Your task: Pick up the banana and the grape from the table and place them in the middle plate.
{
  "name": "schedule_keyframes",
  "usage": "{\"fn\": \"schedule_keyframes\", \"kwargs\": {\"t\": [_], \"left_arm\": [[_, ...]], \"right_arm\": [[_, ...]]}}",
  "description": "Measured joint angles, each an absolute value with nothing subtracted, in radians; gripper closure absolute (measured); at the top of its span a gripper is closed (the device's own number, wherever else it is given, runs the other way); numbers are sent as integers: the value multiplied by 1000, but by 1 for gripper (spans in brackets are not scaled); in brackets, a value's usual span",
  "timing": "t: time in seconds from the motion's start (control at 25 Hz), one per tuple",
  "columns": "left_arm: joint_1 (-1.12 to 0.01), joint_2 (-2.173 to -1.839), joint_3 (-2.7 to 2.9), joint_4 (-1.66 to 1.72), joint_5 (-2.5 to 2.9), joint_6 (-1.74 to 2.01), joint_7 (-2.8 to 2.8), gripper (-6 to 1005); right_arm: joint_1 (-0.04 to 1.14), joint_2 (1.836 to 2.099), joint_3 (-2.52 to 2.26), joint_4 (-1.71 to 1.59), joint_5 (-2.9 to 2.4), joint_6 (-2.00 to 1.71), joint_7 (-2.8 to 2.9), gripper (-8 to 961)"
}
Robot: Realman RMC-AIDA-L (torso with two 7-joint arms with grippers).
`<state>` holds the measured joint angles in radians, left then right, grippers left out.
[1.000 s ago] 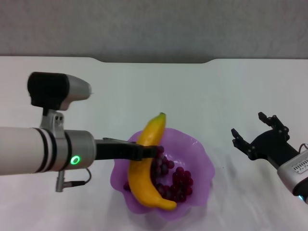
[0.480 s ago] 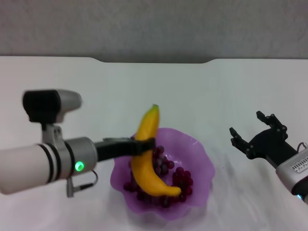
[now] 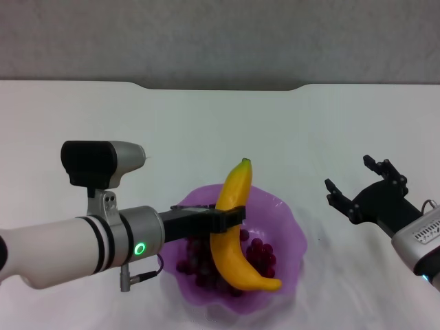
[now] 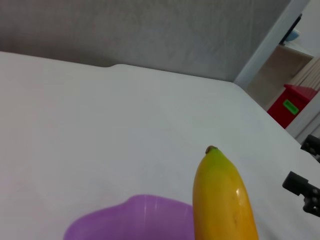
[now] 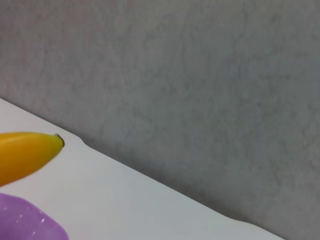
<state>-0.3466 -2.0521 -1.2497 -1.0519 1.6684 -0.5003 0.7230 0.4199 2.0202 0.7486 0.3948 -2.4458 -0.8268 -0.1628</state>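
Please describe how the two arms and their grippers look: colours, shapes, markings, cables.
The left arm is a thick white cylinder with black bands, then a silver wrist section carrying a glowing green ring light and a thin dark cable loop beneath. A black and silver camera block sits on top. The left gripper is black and slim. The right gripper is black with two knuckled fingers, on a silver-grey wrist bearing small printed markings.
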Motion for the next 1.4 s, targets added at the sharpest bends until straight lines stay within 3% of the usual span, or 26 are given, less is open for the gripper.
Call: {"fn": "schedule_keyframes", "kwargs": {"t": [0.8, 0.92, 1.12, 1.16, 1.24, 1.4], "left_arm": [[-405, -2047, -1157, -1015, 1665, -405, 728, 471], [-399, -2044, -1174, -1019, 1680, -405, 735, 256], [-268, -2043, -1318, -1116, 1676, -400, 853, 109], [-268, -2043, -1318, -1116, 1676, -400, 853, 109], [-158, -2045, -1381, -1191, 1615, -339, 991, 110], [-103, -2047, -1389, -1195, 1512, -209, 1196, 112]], "right_arm": [[435, 2020, 724, 396, -2444, -827, -162, 102], [429, 2020, 724, 392, -2442, -827, -160, 102], [428, 2020, 723, 389, -2443, -827, -158, 102], [428, 2020, 723, 389, -2444, -827, -158, 102], [428, 2020, 721, 391, -2445, -827, -158, 102], [428, 2020, 719, 394, -2446, -827, -158, 102]]}}
